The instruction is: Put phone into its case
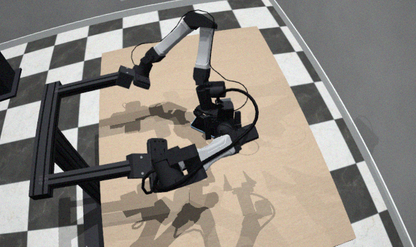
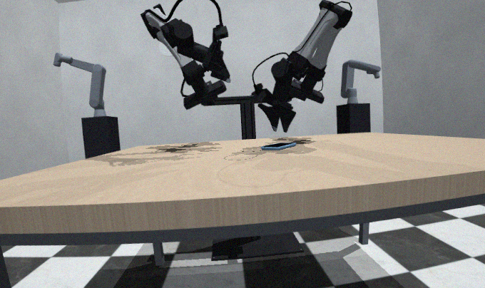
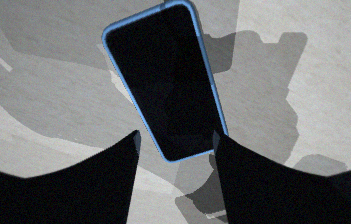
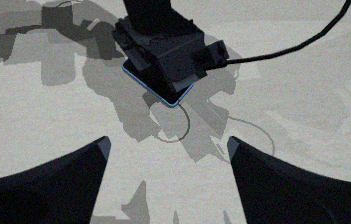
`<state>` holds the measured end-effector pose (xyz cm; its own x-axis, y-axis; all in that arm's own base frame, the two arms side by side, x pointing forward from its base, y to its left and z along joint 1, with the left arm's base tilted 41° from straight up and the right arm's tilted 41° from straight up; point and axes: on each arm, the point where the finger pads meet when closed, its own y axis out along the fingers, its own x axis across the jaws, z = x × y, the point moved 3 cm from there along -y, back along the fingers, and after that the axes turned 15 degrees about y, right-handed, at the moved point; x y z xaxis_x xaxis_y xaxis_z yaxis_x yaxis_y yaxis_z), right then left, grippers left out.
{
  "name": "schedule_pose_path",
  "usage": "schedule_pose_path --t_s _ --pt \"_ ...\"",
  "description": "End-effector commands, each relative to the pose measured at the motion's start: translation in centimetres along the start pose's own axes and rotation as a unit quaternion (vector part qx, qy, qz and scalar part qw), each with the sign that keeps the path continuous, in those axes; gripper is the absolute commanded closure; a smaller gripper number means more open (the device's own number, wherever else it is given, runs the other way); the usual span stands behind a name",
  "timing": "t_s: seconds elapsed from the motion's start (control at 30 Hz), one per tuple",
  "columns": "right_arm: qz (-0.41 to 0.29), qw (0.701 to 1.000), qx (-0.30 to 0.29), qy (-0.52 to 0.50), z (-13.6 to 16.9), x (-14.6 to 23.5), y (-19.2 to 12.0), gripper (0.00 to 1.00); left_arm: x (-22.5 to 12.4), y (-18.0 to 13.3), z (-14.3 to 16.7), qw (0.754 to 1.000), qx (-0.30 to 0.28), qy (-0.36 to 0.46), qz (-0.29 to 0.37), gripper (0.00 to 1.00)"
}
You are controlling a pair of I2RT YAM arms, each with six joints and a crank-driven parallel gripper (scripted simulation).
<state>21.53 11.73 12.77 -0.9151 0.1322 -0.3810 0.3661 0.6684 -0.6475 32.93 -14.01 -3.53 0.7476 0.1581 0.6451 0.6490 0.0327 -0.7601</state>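
The black phone (image 1: 198,123) (image 2: 278,145) (image 3: 161,80) (image 4: 164,91) lies screen up inside the rim of its blue case (image 2: 272,148) (image 3: 136,17), flat on the table. The blue rim shows along all four sides in the left wrist view; the lower right corner is partly behind a fingertip. I cannot tell if every edge is fully seated. My left gripper (image 2: 279,130) (image 3: 176,133) is open and empty, raised above the phone, its fingertips over the near end. My right gripper (image 4: 169,139) is open and empty, high and off to the side of the case.
The wooden table (image 1: 308,184) (image 2: 380,172) bears the case and arm shadows. In the top view the two arms cross close together over the case and hide much of it. A dark frame (image 1: 46,138) carries both arms at the table's edge.
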Motion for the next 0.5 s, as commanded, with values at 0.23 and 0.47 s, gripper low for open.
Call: schedule_pose_path --t_s 0.23,0.47 --pt "0.001 1.0 -0.003 -0.007 -0.4 -0.2 -0.3 0.0 1.2 -2.2 0.2 0.96 -0.235 0.153 -0.002 0.4" --pt "-0.014 1.0 -0.01 -0.015 -0.9 0.1 -0.2 0.0 0.9 -2.7 1.3 0.946 -0.268 0.181 0.008 0.4"
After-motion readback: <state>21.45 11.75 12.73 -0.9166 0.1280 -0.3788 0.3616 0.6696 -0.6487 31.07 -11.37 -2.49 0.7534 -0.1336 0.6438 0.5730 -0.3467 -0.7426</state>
